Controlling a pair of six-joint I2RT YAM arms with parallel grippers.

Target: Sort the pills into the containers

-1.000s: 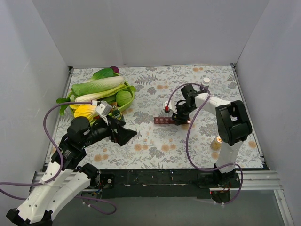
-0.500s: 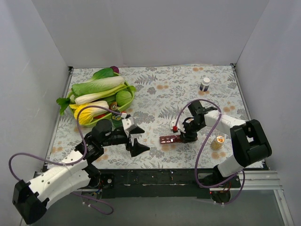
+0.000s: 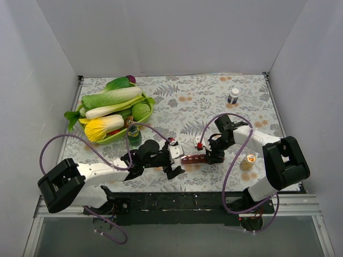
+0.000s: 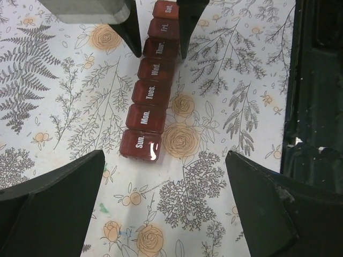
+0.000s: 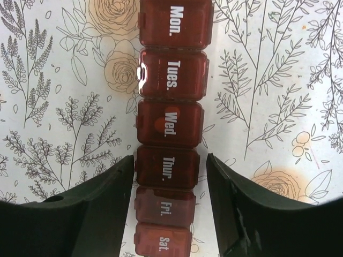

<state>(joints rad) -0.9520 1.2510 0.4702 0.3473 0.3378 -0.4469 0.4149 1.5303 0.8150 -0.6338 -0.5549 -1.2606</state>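
– Since half a second ago, what has shifted on the left?
– Only the left arm. It has stretched farther right and lies low along the near edge of the floral cloth [image 3: 177, 101]. The left gripper [image 3: 174, 164] now sits just short of the containers [image 3: 194, 158], where before it was well apart from them. The arm no longer covers a green bottle [image 3: 134, 135], which stands just beside the vegetables [image 3: 110, 101].
– And its fingers?
– Spread wide, holding nothing. In the left wrist view they frame the strip's Sun. end without touching it.
– Where does the strip lie?
– Flat on the cloth, near the front edge, between the two grippers. It runs left to right, Sun. toward the left arm and Sat. toward the right. It has not moved in that half second, and every lid I can see is down.
– The right arm?
– Same pose as before: elbow bent, wrist tipped steeply down over the strip's right part. The right gripper [image 5: 170, 166] straddles the Thur. compartment with its fingers partly open. A sliver of cloth shows on each side, so it is not clamped.
– Farther right?
– A small orange-topped object [image 3: 249, 159] sits just beside that arm, and a white-capped bottle [image 3: 233, 95] stands well back.
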